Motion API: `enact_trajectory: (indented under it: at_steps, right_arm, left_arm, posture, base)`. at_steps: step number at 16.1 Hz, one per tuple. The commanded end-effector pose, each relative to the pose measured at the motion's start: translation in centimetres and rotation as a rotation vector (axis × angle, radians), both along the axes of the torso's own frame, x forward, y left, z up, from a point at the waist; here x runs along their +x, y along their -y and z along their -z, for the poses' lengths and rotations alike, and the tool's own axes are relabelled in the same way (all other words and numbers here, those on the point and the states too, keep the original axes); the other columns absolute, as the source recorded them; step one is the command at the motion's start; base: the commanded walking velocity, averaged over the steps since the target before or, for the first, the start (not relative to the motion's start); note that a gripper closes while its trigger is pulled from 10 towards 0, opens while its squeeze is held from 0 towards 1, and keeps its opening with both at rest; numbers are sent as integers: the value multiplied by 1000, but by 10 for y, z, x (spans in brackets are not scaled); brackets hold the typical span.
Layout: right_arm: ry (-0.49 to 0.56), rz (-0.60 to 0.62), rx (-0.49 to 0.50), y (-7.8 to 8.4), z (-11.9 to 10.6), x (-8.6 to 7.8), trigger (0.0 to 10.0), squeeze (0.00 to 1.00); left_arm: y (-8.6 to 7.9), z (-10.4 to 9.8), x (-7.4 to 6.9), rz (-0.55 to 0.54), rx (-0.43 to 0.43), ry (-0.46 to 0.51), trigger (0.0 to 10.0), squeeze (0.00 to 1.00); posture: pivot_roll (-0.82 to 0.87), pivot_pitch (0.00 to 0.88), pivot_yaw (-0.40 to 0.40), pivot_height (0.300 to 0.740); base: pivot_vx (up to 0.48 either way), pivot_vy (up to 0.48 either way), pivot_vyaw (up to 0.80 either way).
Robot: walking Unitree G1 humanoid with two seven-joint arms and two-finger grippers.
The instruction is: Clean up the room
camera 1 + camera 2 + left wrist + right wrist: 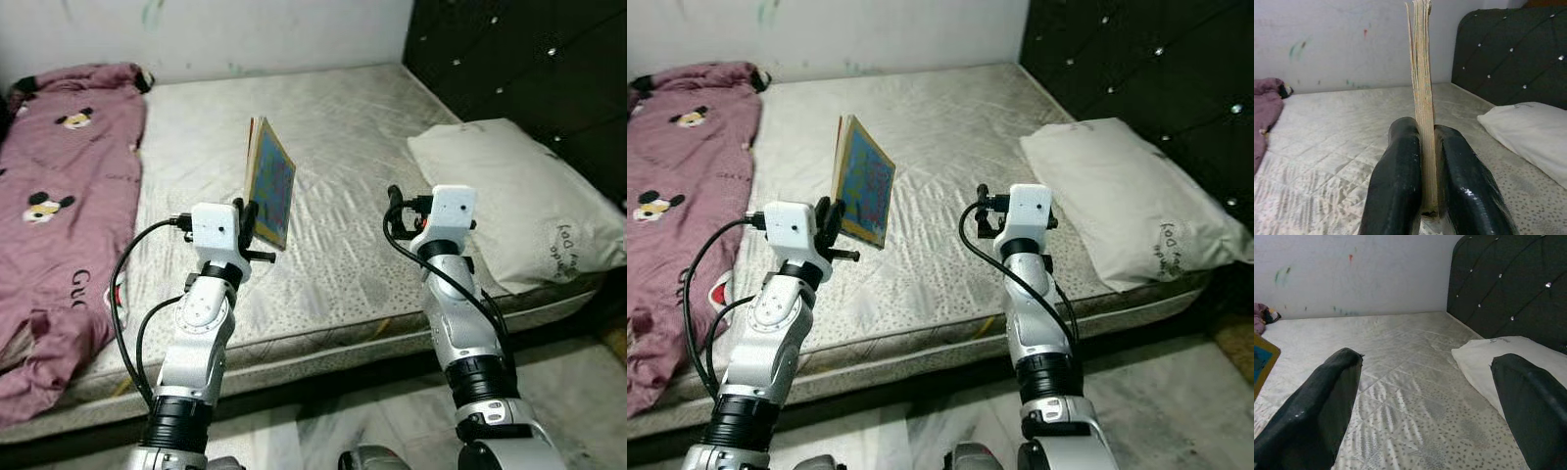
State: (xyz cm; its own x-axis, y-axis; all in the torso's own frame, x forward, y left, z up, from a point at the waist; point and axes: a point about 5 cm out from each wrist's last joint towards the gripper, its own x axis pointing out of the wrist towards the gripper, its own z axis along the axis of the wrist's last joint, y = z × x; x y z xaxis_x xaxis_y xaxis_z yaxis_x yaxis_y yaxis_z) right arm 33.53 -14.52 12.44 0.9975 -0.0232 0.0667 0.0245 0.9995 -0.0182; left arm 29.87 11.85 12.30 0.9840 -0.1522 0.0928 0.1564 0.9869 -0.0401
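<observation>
Both silver arms rose from the bottom of the head views over a strip of pale marble floor [578, 392] at the foot of the bed. Farthest to the robot's left, a crumpled mauve blanket printed with cartoon mouse faces [59, 196] lay along that side of the grey patterned mattress [362, 147], its lower end spilling over the mattress edge. Next came the left gripper [251, 223], raised above the near part of the mattress with its jaws clamped on the lower edge of a thin, flat picture book with a blue and yellow cover [270, 183]. That book stood upright on edge in the air, clear of the mattress, its cover turned toward the robot's right; in the left wrist view its cream page edges [1422, 98] ran straight up between the two glossy black fingers [1396, 181], which pressed against it from either side. Further right, the right gripper [1425, 406] hovered above the mattress with nothing in it, its jaws spread wide apart, and one corner of the book showed at the edge of the right wrist view. Beyond it a white pillow with small dark lettering [519, 206] rested on the mattress's right side, against a black button-tufted headboard [529, 69]. A whitish wall with faint coloured smudges [245, 29] closed off the far side of the bed.
</observation>
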Motion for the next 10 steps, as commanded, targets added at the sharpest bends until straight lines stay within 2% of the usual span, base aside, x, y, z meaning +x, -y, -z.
enact_trajectory:
  at_steps: [1,10]
  right_arm:
    - [13,-14,-5,-3,-4,2,10000,0]
    - [21,-25,-26,-3,-5,2,10000,0]
  left_arm:
    - [-2,-13,2,-1,-4,64,10000,0]
    - [-4,-13,1,0,-1,69,10000,0]
  posture:
    - [-107,0,26,740]
    - [-107,0,25,740]
  base:
    - [289,0,0]
    - [297,0,0]
